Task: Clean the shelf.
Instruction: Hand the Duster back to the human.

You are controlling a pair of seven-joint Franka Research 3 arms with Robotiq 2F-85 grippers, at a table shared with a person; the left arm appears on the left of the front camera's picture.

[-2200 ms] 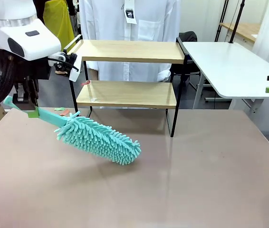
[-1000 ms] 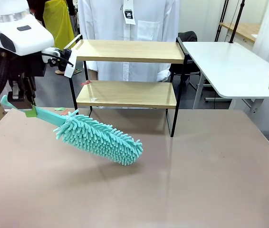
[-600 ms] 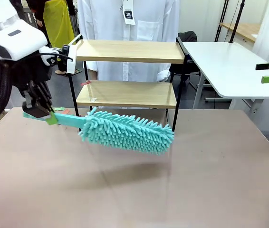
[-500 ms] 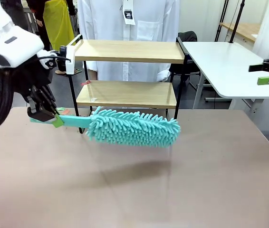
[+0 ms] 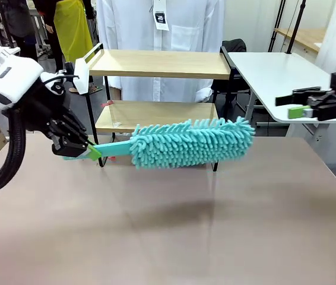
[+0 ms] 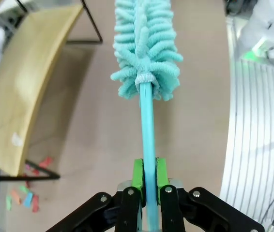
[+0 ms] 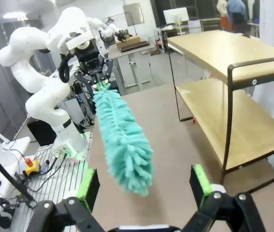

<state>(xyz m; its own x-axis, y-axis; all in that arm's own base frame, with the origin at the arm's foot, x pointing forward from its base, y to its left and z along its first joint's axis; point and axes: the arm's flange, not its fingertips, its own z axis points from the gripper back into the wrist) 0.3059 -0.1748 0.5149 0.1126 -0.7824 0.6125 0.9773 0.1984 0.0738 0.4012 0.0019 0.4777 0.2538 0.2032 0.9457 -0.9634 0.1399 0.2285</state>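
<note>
Front view: my left end effector (image 5: 88,151) pinches the teal duster (image 5: 192,142) by its handle, fluffy head held level above the counter (image 5: 174,225) before the shelf (image 5: 159,89), lower board; right end effector (image 5: 295,105) spread, holding nothing

no readable text, hang tag (image 5: 159,13) on the white garment, print too small

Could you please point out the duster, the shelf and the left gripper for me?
duster (image 5: 192,142): front view, middle of its fluffy teal head.
shelf (image 5: 162,64): front view, bare top board.
left gripper (image 6: 145,176): left wrist view, between the green pads shut on the duster's handle.
</note>
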